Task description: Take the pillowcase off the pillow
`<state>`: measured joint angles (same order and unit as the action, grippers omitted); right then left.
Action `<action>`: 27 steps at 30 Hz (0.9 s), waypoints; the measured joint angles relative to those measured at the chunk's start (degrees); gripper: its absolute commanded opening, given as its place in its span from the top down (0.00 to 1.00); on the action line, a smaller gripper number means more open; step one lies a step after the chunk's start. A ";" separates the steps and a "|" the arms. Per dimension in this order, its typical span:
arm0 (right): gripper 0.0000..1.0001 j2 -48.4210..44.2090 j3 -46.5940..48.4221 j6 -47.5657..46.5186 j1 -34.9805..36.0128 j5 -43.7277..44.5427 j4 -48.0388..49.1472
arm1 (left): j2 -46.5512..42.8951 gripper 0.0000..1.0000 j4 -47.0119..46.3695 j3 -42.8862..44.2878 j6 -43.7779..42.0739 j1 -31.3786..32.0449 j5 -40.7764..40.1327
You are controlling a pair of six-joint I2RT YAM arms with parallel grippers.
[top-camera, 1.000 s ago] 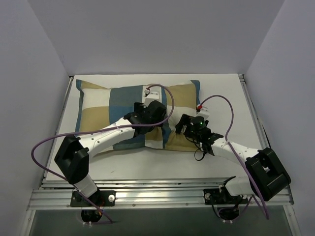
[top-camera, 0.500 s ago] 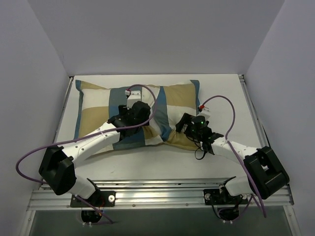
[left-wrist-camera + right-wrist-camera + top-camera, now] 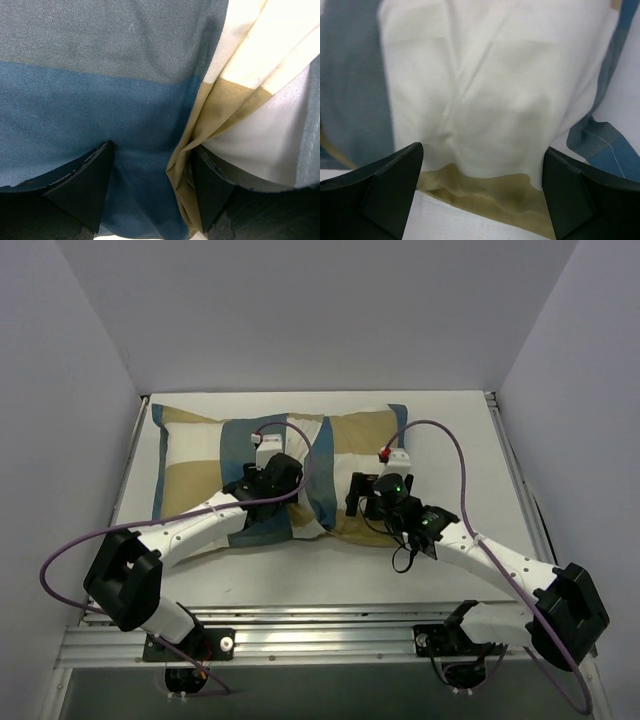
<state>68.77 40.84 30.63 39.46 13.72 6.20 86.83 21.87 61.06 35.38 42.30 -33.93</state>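
Observation:
The patchwork pillowcase (image 3: pixel 200 470) lies across the back of the table and covers the pillow, which is hidden inside it. My left gripper (image 3: pixel 295 490) rests on its middle. In the left wrist view its part-open jaws (image 3: pixel 152 170) straddle blue fabric (image 3: pixel 100 100), with a tan fold against the right finger (image 3: pixel 210 190). A deep crease runs through the cover just right of that gripper. My right gripper (image 3: pixel 356 496) is wide open at the cover's front right part. In its wrist view (image 3: pixel 482 165) it hovers over a cream block (image 3: pixel 495 100) with a tan hem below.
The white table (image 3: pixel 450 430) is boxed in by grey walls at the back and both sides. A metal rail (image 3: pixel 320 635) runs along the near edge. Purple cables (image 3: pixel 455 455) loop off both wrists. Bare table shows under the right gripper (image 3: pixel 470 222).
My left gripper has moved left across the cover and the fabric has bunched into a crease beside it. My right gripper has risen over the cover's front right part.

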 measured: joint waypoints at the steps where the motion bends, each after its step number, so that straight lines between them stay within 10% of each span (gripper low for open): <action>1: 0.11 -0.31 1.42 -0.79 1.86 0.98 -1.33 | 0.00 0.29 -0.50 -0.55 0.15 -0.07 0.13; 21: 0.12 16.28 18.60 -7.76 15.04 10.97 -4.20 | -1.27 0.30 -7.78 -5.38 1.81 -0.26 3.39; 27: 0.36 22.91 18.56 -7.56 13.73 14.82 -2.54 | -1.51 0.30 -9.07 -6.38 2.38 -0.96 4.66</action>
<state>91.68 59.40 23.07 53.19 28.53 3.66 85.32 12.80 54.68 37.76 41.34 -29.28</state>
